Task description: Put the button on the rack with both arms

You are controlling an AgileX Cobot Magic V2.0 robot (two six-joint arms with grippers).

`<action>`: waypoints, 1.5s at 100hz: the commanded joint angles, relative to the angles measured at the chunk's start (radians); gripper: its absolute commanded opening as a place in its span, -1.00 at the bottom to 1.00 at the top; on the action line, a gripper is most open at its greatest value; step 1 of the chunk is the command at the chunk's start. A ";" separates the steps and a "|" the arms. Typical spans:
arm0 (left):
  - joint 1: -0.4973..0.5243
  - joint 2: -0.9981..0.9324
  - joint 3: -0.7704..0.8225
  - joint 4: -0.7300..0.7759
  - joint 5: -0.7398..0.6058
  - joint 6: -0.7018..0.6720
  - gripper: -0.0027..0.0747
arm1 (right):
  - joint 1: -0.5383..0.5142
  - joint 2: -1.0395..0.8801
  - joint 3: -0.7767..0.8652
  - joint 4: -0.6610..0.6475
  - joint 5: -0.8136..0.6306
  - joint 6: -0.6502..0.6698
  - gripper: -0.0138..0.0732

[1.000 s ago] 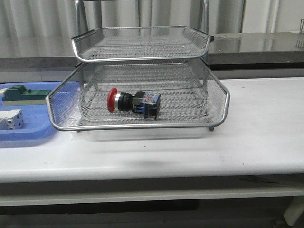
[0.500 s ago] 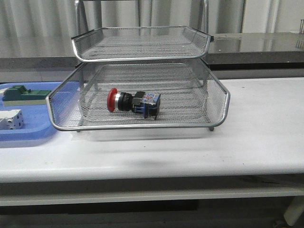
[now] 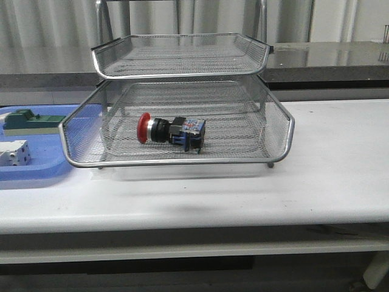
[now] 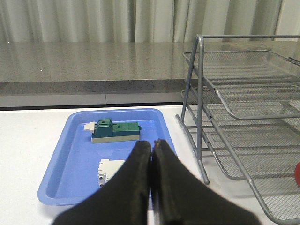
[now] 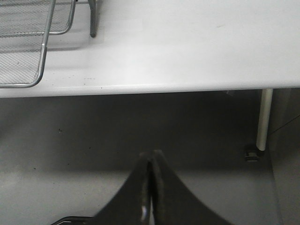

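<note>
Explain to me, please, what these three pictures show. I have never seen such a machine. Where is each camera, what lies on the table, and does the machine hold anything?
This is a robot with two arms. One camera looks forward over the white table. There the red-headed button lies on its side in the pulled-out lower tray of the wire rack. The two other cameras sit on the wrists. The left gripper is shut and empty, above a blue tray with a green part and a white part. The right gripper is also shut and empty, off the table's edge, over the floor.
</note>
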 commanded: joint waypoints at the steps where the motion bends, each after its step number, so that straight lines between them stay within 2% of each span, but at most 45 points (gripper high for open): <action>1: 0.004 0.007 -0.027 -0.016 -0.078 -0.007 -0.98 | 0.001 0.006 -0.033 0.031 -0.102 0.000 -0.84; 16: 0.004 0.007 -0.027 -0.016 -0.078 -0.007 -0.98 | 0.002 0.054 -0.033 0.126 -0.164 -0.054 -0.84; 42: 0.004 0.007 -0.027 -0.016 -0.078 -0.007 -0.98 | 0.004 0.271 -0.033 0.388 -0.228 -0.283 -0.83; 54: 0.004 0.007 -0.027 -0.016 -0.078 -0.007 -0.98 | 0.035 0.378 -0.033 0.455 -0.271 -0.353 -0.83; 106: 0.004 0.007 -0.027 -0.016 -0.078 -0.007 -0.98 | 0.415 0.733 -0.061 0.463 -0.480 -0.357 -0.83; 150: 0.004 0.007 -0.027 -0.016 -0.078 -0.007 -0.98 | 0.571 0.965 -0.203 0.403 -0.509 -0.357 -0.83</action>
